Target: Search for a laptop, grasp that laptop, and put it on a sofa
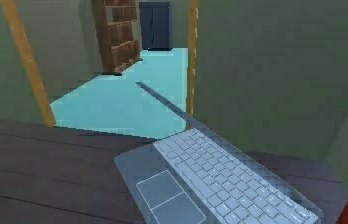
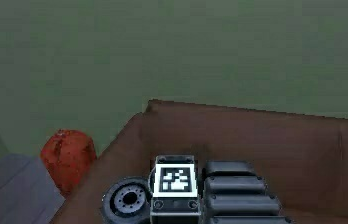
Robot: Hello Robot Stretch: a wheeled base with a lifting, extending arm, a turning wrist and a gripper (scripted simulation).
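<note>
Laptop (image 1: 217, 180) is found: it is held keyboard-up above the dark wooden surface (image 1: 42, 170) at the forward view's lower right, close under the camera, keys and trackpad turned toward us as a user would leave them. From its back edge a thin grey strip (image 1: 167, 103), which we take for the lid seen nearly edge-on, runs up the picture. We cannot judge how far back it leans. The bottom edge of the picture cuts off the laptop's near corner. Beyond the surface an orange-framed doorway (image 1: 34, 70) opens on a pale blue floor (image 1: 112, 105), with a bookshelf (image 1: 120, 35) and a dark cabinet (image 1: 157, 25) behind, both cropped at the top. In the arm side view the arm (image 2: 237, 195) sits low at the bottom edge, its white marker (image 2: 176, 180) just beside the hand (image 2: 129, 200). The hand is a dark round body whose fingers we cannot make out, so this view does not show its hold on the laptop. Behind it spreads a brown top (image 2: 242, 125). A red-orange lump (image 2: 67, 160), too vague to name, stands to its left. We judge the search done and the grasp already made.
</note>
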